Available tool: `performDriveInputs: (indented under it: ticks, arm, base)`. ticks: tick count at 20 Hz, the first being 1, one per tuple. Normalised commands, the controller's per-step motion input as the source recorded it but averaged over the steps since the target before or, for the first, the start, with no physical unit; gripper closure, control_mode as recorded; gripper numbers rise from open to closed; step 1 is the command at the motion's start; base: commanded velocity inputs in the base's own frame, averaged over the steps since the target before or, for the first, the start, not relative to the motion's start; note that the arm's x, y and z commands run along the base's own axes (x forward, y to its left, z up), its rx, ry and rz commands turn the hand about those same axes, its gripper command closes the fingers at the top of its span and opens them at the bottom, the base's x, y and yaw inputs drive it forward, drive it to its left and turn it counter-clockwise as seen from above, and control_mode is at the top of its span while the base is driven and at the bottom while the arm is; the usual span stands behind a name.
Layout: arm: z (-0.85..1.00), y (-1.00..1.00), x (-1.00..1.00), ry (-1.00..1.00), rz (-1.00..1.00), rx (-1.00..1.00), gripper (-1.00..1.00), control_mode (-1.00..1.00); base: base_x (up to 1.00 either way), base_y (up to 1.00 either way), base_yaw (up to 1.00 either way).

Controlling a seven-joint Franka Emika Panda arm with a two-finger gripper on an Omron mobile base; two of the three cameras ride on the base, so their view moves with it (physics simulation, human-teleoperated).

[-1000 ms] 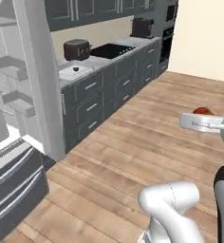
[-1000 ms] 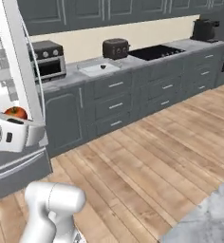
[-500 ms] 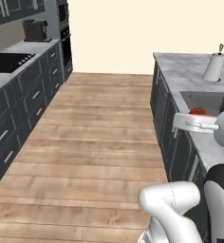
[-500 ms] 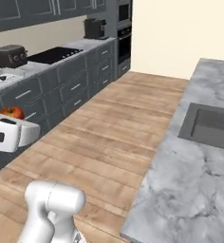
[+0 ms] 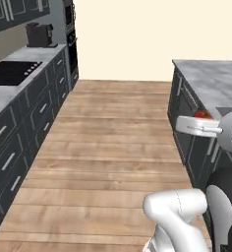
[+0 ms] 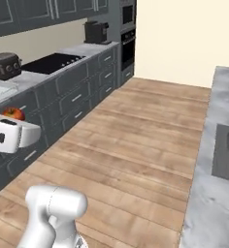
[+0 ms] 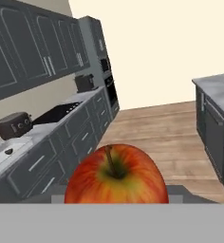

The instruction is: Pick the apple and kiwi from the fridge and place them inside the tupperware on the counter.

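A red apple [image 7: 116, 176] with a brown stem sits large and close in the hand view. My gripper [image 5: 199, 121] is shut on the apple [image 5: 203, 114] and holds it in the air beside the island cabinets on the right. From the right base view, the apple [image 6: 13, 113] rides above the white hand of the gripper [image 6: 11, 122]. The apple hides the fingertips. A shallow white tupperware [image 7: 6, 154] lies on the marbled counter [image 7: 47, 128] at the left, beside a dark toaster [image 7: 12, 125]. The fridge is out of view.
A black cooktop [image 6: 51, 61] and a dark coffee machine [image 6: 96, 32] stand further along the left counter, with a wall oven [image 6: 127, 29] at its end. An island worktop [image 5: 211, 78] with a sink [image 6: 228, 150] runs along the right. Open wooden floor [image 5: 113, 142] lies between.
The whole picture has swung: the base has turned, the fridge has left the views and the island has come in. The apple stays in my shut gripper.
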Motion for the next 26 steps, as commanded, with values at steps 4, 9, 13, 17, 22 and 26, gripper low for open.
performDriveInputs:
  ticks: [4, 9, 13, 17, 22, 26]
  arm:
    - [0.00, 0.00, 0.00, 0.00, 0.00, 0.00, 1.00, 1.00]
    - [0.00, 0.00, 0.00, 0.00, 0.00, 0.00, 1.00, 1.00]
    - [0.00, 0.00, 0.00, 0.00, 0.00, 0.00, 1.00, 1.00]
    - [0.00, 0.00, 0.00, 0.00, 0.00, 0.00, 1.00, 1.00]
    - [0.00, 0.00, 0.00, 0.00, 0.00, 0.00, 1.00, 1.00]
    - [0.00, 0.00, 0.00, 0.00, 0.00, 0.00, 1.00, 1.00]
  base:
    - [0.88, 0.48, 0.21]
    - [1.00, 0.37, 0.44]
    - [1.00, 0.14, 0.76]
    - [1.00, 0.01, 0.89]
    - [0.86, -0.28, 0.77]
    - [0.78, -0.42, 0.69]
